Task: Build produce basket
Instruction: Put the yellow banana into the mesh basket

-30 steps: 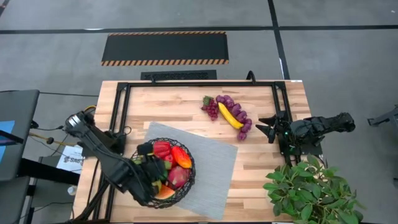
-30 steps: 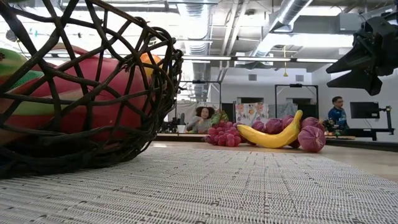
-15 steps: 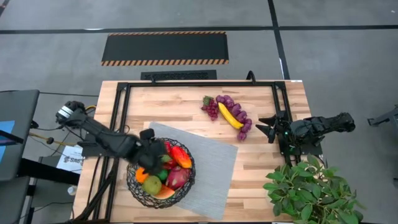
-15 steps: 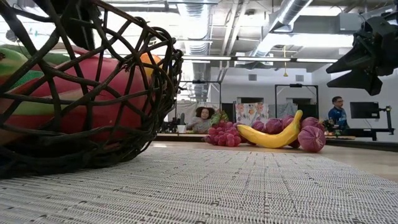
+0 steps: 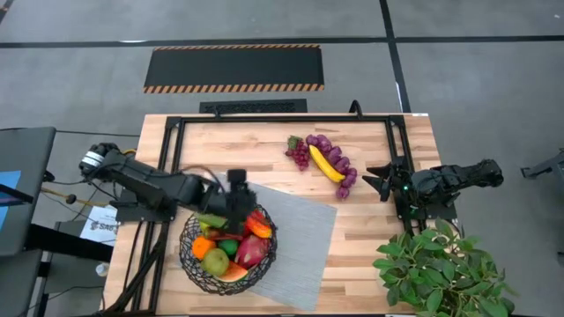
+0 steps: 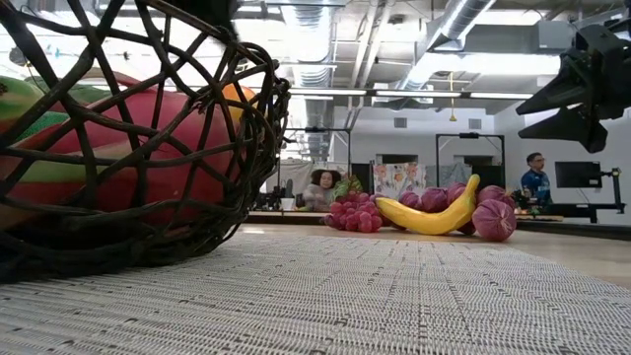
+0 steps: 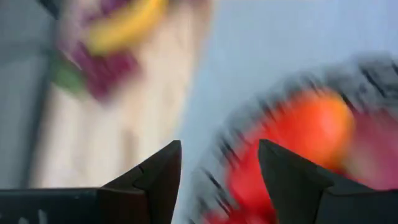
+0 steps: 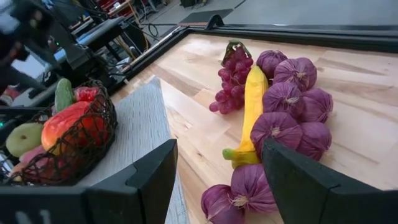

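The dark wire basket stands on the grey mat, near the table's near-left part. It holds an orange, a green apple, red fruit and peppers. A banana, purple grapes and a string of purple bulbs lie on the bare wood farther right. My left gripper hovers open over the basket's far rim; its wrist view shows nothing between the fingers. My right gripper waits open at the table's right edge, pointing at the banana.
A black tube frame runs round the table's far and side edges. A leafy green plant stands at the near right corner. Bare wood lies between the mat and the banana. Beyond the table, people sit in the room.
My left gripper has moved from above the basket's near-left part and swung toward the table's far edge and right, to above the basket's far rim. The orange and green apple that the arm covered now show. The right arm has kept still.
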You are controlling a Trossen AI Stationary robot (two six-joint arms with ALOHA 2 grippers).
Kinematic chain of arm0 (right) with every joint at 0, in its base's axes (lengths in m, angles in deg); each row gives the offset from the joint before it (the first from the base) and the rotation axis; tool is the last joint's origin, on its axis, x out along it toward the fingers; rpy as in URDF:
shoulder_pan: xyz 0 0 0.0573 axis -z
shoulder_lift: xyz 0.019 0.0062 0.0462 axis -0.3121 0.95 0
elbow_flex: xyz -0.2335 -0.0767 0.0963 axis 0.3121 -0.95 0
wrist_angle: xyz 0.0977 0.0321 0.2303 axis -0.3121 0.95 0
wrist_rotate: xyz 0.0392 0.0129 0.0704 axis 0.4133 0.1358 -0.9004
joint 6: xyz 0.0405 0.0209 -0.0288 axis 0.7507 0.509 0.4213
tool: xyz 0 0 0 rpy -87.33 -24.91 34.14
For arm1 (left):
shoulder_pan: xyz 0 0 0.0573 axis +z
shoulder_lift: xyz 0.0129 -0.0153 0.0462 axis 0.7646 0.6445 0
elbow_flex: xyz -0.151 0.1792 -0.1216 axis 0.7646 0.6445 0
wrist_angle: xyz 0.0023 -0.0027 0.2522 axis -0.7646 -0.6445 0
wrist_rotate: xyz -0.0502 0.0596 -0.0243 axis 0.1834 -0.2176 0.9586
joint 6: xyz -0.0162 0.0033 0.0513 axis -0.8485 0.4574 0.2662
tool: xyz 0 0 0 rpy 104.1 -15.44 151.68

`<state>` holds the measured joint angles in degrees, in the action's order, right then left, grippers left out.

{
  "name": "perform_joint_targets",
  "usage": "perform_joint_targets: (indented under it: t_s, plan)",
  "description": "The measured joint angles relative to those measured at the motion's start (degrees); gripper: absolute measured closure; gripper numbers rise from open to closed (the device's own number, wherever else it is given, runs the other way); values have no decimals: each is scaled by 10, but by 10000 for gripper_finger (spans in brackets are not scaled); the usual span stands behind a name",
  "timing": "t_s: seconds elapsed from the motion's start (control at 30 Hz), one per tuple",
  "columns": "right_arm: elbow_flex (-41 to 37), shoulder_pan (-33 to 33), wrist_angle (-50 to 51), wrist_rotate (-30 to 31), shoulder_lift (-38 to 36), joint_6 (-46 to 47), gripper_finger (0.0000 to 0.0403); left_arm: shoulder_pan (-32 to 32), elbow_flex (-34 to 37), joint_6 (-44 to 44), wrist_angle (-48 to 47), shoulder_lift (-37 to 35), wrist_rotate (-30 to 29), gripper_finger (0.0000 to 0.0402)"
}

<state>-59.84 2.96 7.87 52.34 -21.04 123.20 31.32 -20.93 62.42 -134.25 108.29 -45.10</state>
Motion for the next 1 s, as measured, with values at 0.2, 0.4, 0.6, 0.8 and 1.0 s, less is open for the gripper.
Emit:
perform_joint_targets:
  t_s: [0.2, 0.4, 0.6, 0.8, 1.0]
  plan:
    - [0, 0, 0, -1, 0, 16, 148, 107, -13, 187, 230, 11, 52, 202]
    - [0, 0, 8, -2, 0, 23, 148, 233, -12, 230, 398, 96, 115, 202]
    - [0, 0, 22, -3, 0, 24, 148, 316, -18, 173, 553, 228, 170, 202]
    - [0, 0, 38, -3, 0, 21, 148, 324, -111, 193, 572, 352, 255, 202]
    - [0, 0, 41, -3, 0, 23, 148, 306, -286, 220, 458, 465, 284, 202]
